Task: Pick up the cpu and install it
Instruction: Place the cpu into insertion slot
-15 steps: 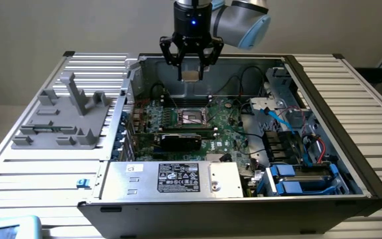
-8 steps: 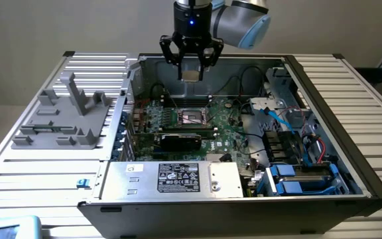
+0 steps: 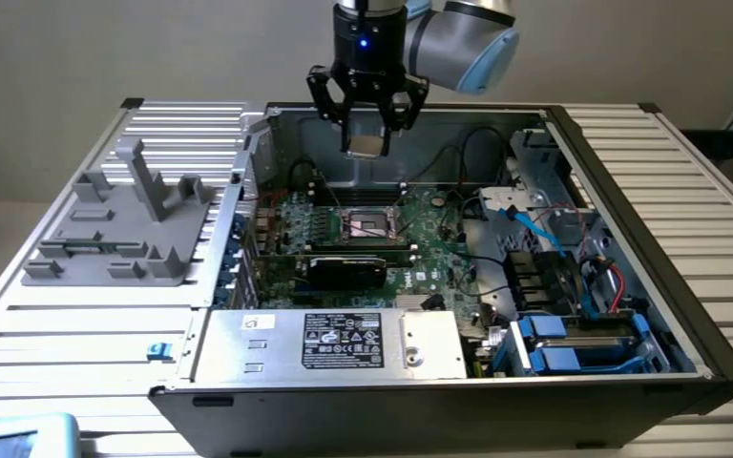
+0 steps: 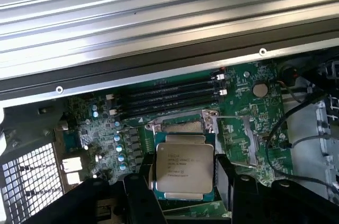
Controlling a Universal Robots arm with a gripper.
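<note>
The pick-up half of the job looks done. In the exterior view the end effector (image 3: 366,132) hangs over the far part of the open computer case (image 3: 341,410), its jaws clamped on the cpu (image 3: 366,146) — the chip is off every surface, gripped by its edges, metal top facing up toward the wrist camera. The wrist view confirms the hold: the cpu (image 4: 184,167) sits between the two dark fingers (image 4: 142,195), one on each side, printed lid in plain sight.

The install half is not yet done. The socket (image 3: 369,224) on the green motherboard sits well below the chip and somewhat nearer the camera, its metal frame standing open and its square bed bare. In the wrist view the socket (image 4: 180,127) shows just past the edge of the held chip, with the row of memory slots (image 4: 164,97) beyond it — so the chip seems roughly lined up over its seat but high above it, touching nothing on the board.

Near the socket, on its near side, lies a black card (image 3: 354,267), and nearer again the labelled power supply (image 3: 341,339). On the worktop (image 3: 61,334) to the exterior view's left of the case stands a grey fixture (image 3: 125,219); I cannot tell whether anything rests in it.
</note>
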